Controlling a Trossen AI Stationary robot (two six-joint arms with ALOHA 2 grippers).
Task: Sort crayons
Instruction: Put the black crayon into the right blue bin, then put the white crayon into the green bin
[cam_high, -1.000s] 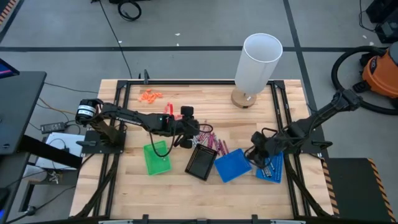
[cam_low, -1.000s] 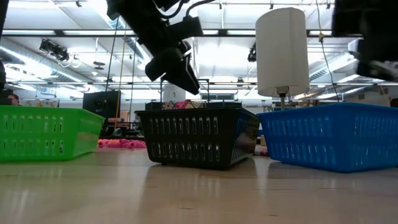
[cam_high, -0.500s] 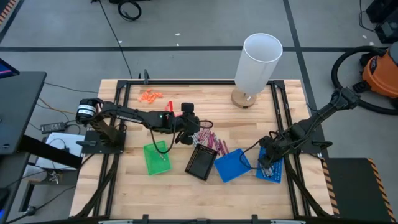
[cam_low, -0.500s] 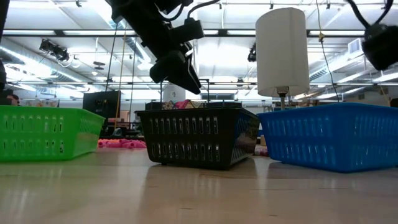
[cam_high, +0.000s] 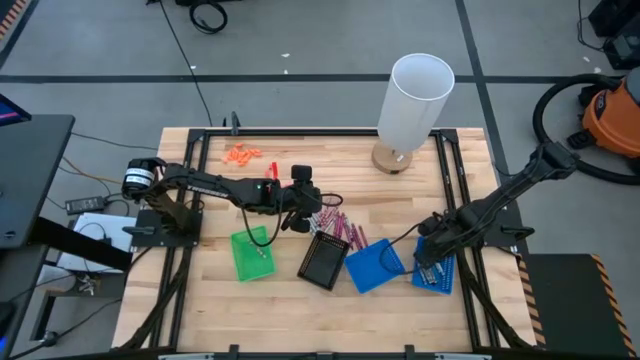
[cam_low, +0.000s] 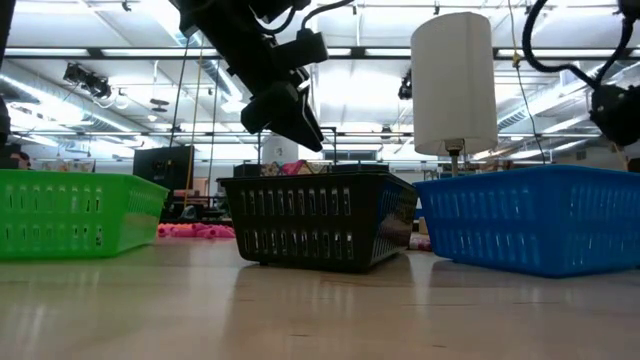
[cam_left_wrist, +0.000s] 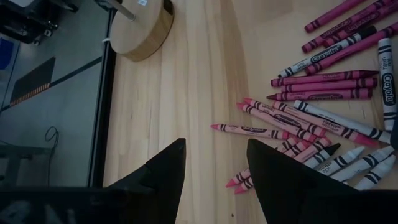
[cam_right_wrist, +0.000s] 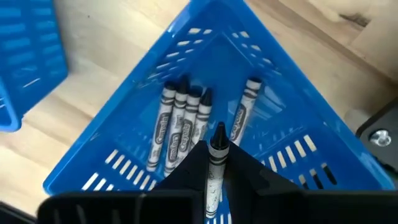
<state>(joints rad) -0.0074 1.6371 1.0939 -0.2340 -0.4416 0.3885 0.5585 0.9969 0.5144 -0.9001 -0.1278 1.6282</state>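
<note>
Hanging over a blue tray (cam_right_wrist: 124, 93), right claw (cam_right_wrist: 214, 165) clamps a grey crayon (cam_right_wrist: 216, 158); left claw (cam_left_wrist: 214, 180) gapes.

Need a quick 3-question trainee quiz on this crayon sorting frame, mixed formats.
1. True or false: the right claw is shut on a grey crayon above a blue basket.
2. The left claw hovers over: A) the loose crayons on the table, B) the green basket, C) the black basket.
3. How many blue baskets are on the table?

Key: 1 true; 2 A; 3 two.
</note>
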